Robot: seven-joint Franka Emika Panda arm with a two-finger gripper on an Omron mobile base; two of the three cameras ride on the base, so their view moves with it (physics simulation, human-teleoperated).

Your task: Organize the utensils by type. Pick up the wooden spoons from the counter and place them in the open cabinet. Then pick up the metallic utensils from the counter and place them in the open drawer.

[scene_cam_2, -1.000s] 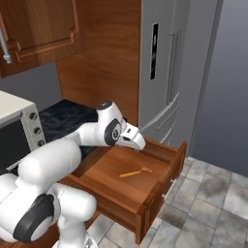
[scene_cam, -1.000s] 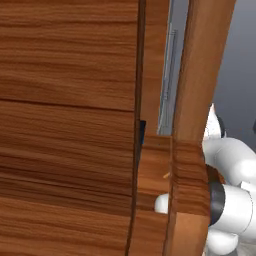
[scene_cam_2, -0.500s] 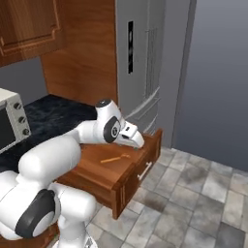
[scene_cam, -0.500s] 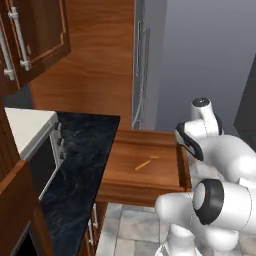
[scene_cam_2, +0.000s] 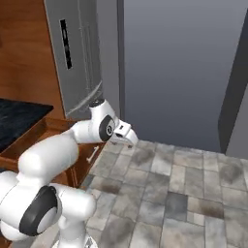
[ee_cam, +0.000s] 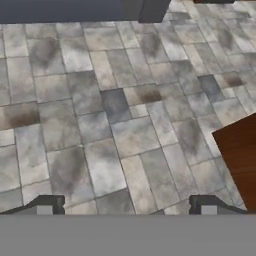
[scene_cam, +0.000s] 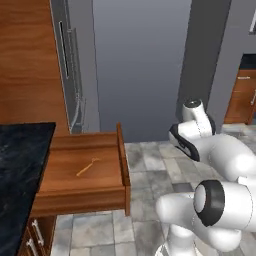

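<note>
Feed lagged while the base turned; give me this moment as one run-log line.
hand: open, empty, over floor tiles | drawer: open, one utensil inside | counter: left of drawer

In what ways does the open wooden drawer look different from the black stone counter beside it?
The open wooden drawer is warm brown with visible grain, while the black stone counter is dark and speckled. The drawer sticks out over the grey tiled floor; the counter does not reach that far. The drawer has raised walls and holds one thin light wooden utensil; the counter's visible part is flat, with nothing on it. Both have level surfaces and sit side by side.
</note>
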